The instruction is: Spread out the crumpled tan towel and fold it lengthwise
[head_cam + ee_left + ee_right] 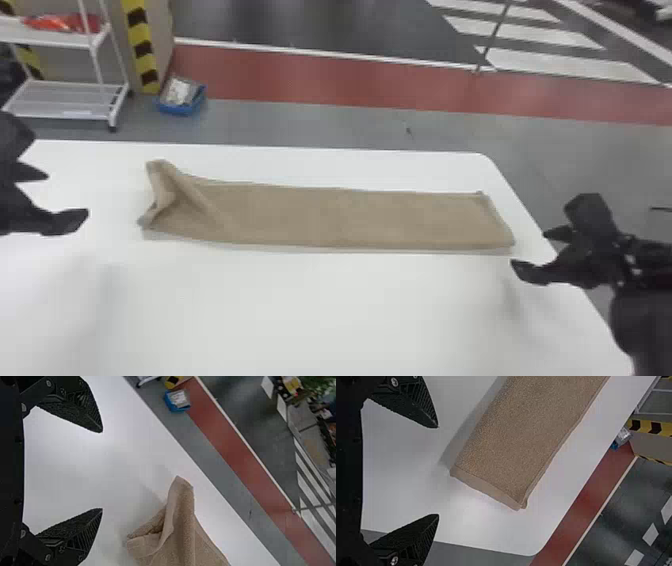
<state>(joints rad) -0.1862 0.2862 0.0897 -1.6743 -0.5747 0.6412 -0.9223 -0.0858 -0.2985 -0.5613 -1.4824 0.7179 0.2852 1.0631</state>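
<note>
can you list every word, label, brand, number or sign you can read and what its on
None: no text can be read.
Tan towel: no lettering to make out.
Pale contents of the blue bin: too small to tell.
Yellow-and-black strip: stripes only.
White floor stripes: no letters or numbers.

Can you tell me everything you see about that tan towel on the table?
The tan towel looks like fuzzy cloth, with a smoother hem at its right end. It lies in a long, narrow strip across the white table, toward the far edge. Most of it is flat, but the left end is rumpled and stands up in a bunched peak. The left hand and right hand are open, clear of it.
</note>
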